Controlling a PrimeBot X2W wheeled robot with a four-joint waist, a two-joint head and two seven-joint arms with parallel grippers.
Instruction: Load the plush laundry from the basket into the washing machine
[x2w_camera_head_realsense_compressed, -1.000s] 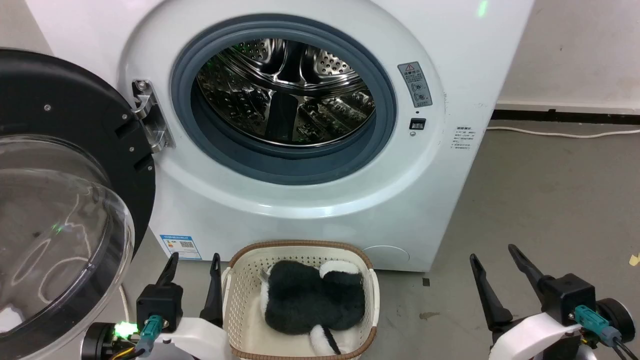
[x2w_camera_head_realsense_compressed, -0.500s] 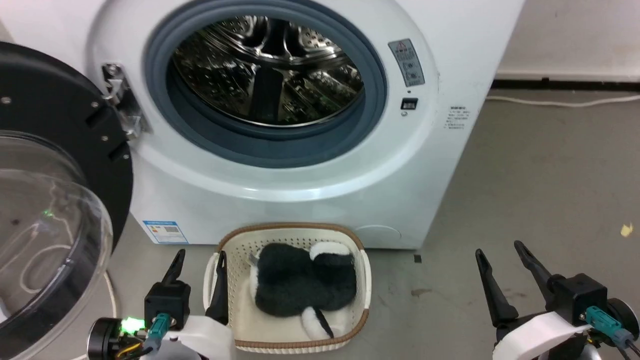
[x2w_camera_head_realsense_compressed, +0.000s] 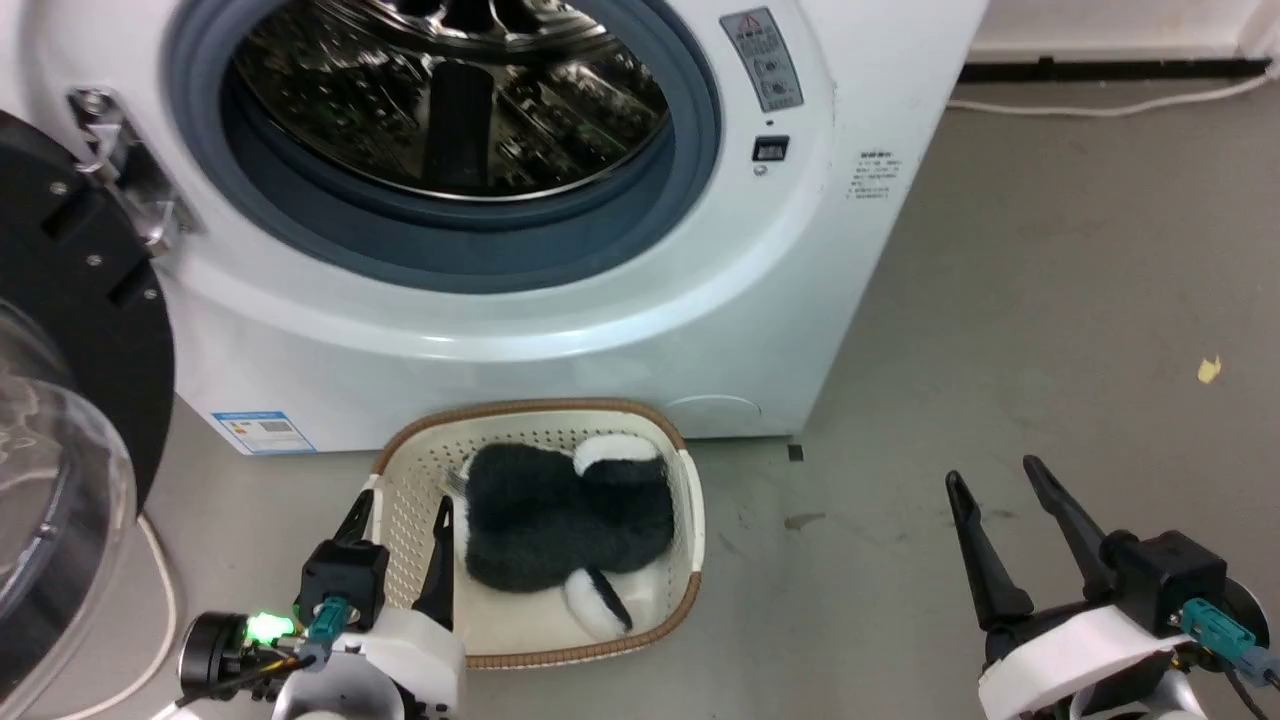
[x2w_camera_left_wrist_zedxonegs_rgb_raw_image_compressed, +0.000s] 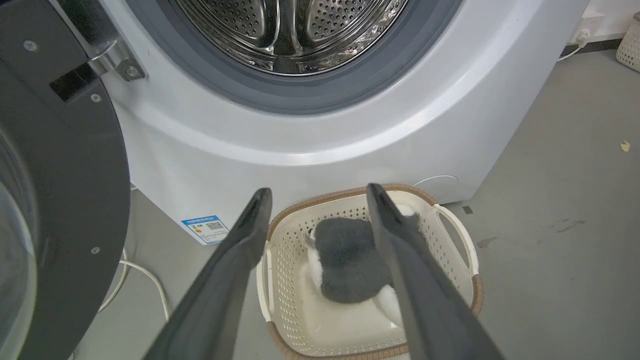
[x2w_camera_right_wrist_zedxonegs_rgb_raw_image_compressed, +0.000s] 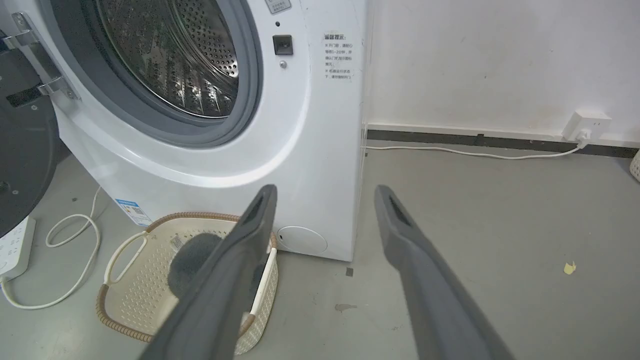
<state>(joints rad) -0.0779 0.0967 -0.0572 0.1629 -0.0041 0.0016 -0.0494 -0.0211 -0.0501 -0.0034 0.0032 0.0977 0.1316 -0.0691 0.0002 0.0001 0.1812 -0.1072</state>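
Note:
The black plush laundry (x2w_camera_head_realsense_compressed: 560, 525) with white furry patches lies in the cream basket (x2w_camera_head_realsense_compressed: 692, 510), which stands on the floor against the washing machine (x2w_camera_head_realsense_compressed: 560, 330). The machine's steel drum (x2w_camera_head_realsense_compressed: 450, 100) is exposed and nothing shows inside it. My left gripper (x2w_camera_head_realsense_compressed: 405, 505) hangs open over the basket's left edge, and nothing is between its fingers. The left wrist view looks down past that gripper (x2w_camera_left_wrist_zedxonegs_rgb_raw_image_compressed: 319, 190) at the plush (x2w_camera_left_wrist_zedxonegs_rgb_raw_image_compressed: 345, 260) and basket (x2w_camera_left_wrist_zedxonegs_rgb_raw_image_compressed: 285, 250). My right gripper (x2w_camera_head_realsense_compressed: 992, 472) stands open over bare floor, well right of the basket. In its own view the right gripper (x2w_camera_right_wrist_zedxonegs_rgb_raw_image_compressed: 326, 189) frames the machine's corner, with the basket (x2w_camera_right_wrist_zedxonegs_rgb_raw_image_compressed: 145, 280) at lower left.
The black-rimmed domed door (x2w_camera_head_realsense_compressed: 90, 330) is swung wide open on the left, close to my left arm. A white cable (x2w_camera_head_realsense_compressed: 165, 600) and a power strip (x2w_camera_right_wrist_zedxonegs_rgb_raw_image_compressed: 15, 250) lie on the floor beneath it. Grey floor (x2w_camera_head_realsense_compressed: 1050, 300) stretches to the right, with a small yellow scrap (x2w_camera_head_realsense_compressed: 1209, 370).
The head camera has tipped down and shifted, so machine and basket sit higher and further left in the picture. My left gripper now overlaps the basket's left edge. Both grippers stay open.

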